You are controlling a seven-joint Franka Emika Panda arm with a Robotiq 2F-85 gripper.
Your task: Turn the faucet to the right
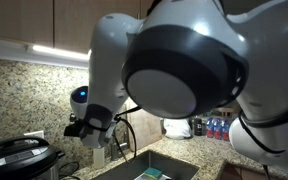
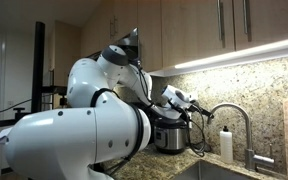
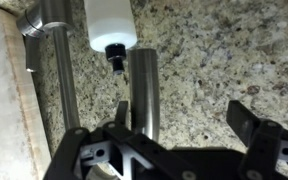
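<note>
- Arm (image 2: pixel 84 130) fills most of both exterior views, so I go by the wrist view for the line-up.
- Behind the sink corner is the granite wall (image 2: pixel 269 95), and the faucet (image 2: pixel 247 125) stands in front of it, its arch bending over toward my claw (image 2: pixel 191 103).
- From the claw, the faucet lies just ahead at about fingertip height, close but not touching.
- In the wrist view the faucet (image 3: pixel 144 85) runs straight up the picture and passes between the spread jaws, which hold nothing.
- It sits right beside one finger (image 3: pixel 121 112) and well apart from the other, so I judge it needs a sideways shift to centre it before squeezing.
- The white bottle (image 3: pixel 111 22) sits just past the faucet, close enough to bump.
</note>
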